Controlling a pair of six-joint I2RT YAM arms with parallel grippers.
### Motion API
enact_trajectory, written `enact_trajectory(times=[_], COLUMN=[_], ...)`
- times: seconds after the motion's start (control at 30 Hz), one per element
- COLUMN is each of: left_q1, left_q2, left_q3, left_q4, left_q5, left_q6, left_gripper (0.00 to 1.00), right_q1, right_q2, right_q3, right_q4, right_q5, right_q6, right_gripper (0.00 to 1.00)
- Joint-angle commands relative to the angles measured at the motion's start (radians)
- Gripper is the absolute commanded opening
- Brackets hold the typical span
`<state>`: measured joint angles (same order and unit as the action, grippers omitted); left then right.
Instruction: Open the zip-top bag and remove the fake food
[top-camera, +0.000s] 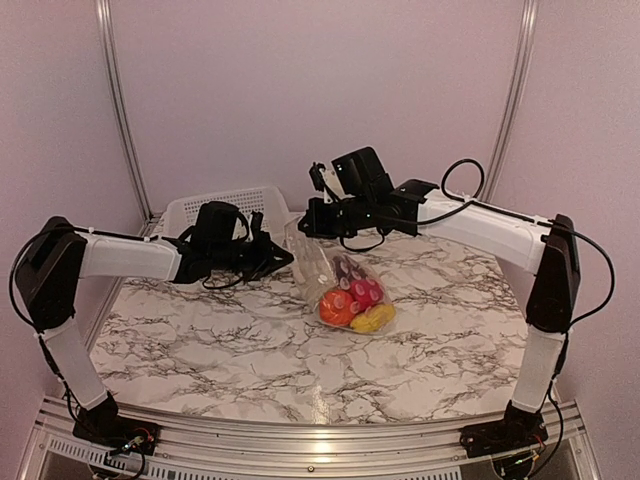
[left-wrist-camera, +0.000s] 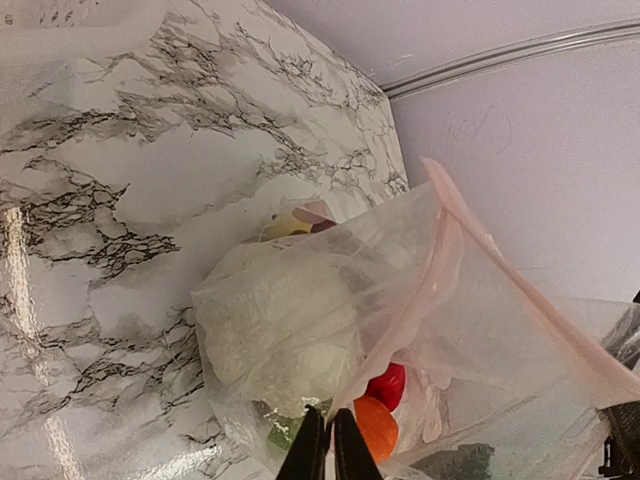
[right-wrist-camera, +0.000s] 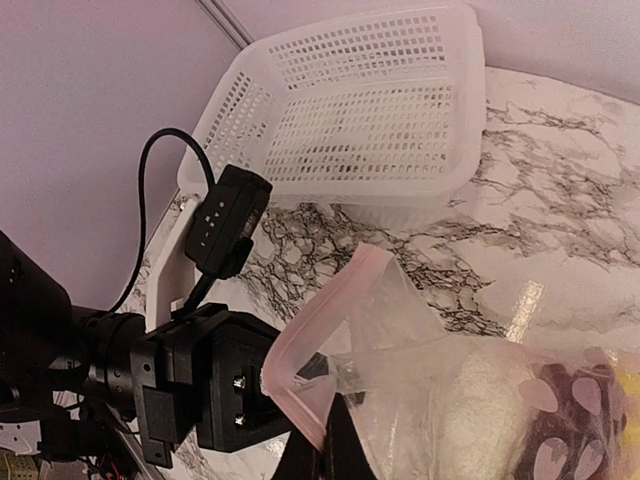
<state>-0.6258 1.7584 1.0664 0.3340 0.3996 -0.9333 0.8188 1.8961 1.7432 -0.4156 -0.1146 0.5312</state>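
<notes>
**Operator:** Where is the zip-top bag (top-camera: 340, 285)?

**Technician:** It is at the centre of the marble table (top-camera: 200, 340). The lower end rests on the surface. The mouth end is raised toward the rear, between the two grippers.

**Operator:** What is in it?

**Technician:** The fake food (top-camera: 357, 303) is inside the film, bunched at the lower end. The items I can identify are:
- a white cauliflower (left-wrist-camera: 280, 330)
- dark purple grapes (right-wrist-camera: 565, 435)
- an orange piece (left-wrist-camera: 376, 426)
- a red piece (left-wrist-camera: 389, 385)
- a yellow piece (top-camera: 373, 319)

**Operator:** What is the condition of the mouth?

**Technician:** The pink zip strip (right-wrist-camera: 318, 335) is parted. Its two sides stand apart and form a loop in the right wrist view.

**Operator:** What is the state of the left gripper (left-wrist-camera: 329, 452)?

**Technician:** It is clenched. The fingertips are pressed almost together and grasp the bag's film on the left side of the mouth.

**Operator:** And the right gripper (right-wrist-camera: 315, 460)?

**Technician:** It is clenched on the bag's edge just below the strip, on the opposite side. Only its dark tips show, at the bottom edge of its wrist view.

**Operator:** What else is on the table?

**Technician:** A white mesh basket (right-wrist-camera: 350, 110) sits upright at the rear left corner. It is behind the left arm and apart from the bag.
</notes>
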Motion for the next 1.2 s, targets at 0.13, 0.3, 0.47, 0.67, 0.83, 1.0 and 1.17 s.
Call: enact_trajectory(times=[0.13,0.3,0.47,0.67,0.83,1.0,1.17], left_q1=[0.015,0.076,0.122,0.119,0.103,0.068,0.009], left_q2=[-0.085,-0.145,-0.143,-0.106,-0.224,-0.311,-0.279], left_q3=[0.05,-0.005,-0.046,-0.028,-0.047,-0.065,-0.032], left_q4=[-0.322,-0.471,-0.53,-0.564,-0.416,-0.31,-0.254], left_q5=[-0.083,-0.126,-0.131,-0.147,-0.07,-0.062,-0.048], left_q6=[0.132,0.187,0.252,0.351,0.35,0.305,0.248], left_gripper=[0.0,0.0,0.0,0.0,0.27,0.44,0.41], right_q1=[-0.034,-0.068,-0.081,-0.079,-0.047,-0.027,-0.019], right_q2=[-0.067,-0.09,-0.09,-0.053,-0.014,0.015,0.031], right_q3=[-0.055,-0.109,-0.142,-0.157,-0.115,-0.073,-0.06], right_q4=[0.035,0.048,0.053,0.086,0.1,0.1,0.098], right_q5=[0.018,0.017,0.013,-0.073,-0.15,-0.172,-0.17], right_q6=[0.006,0.006,-0.009,-0.02,-0.047,-0.045,-0.041], right_gripper=[0.0,0.0,0.0,0.0,0.0,0.0,0.0])
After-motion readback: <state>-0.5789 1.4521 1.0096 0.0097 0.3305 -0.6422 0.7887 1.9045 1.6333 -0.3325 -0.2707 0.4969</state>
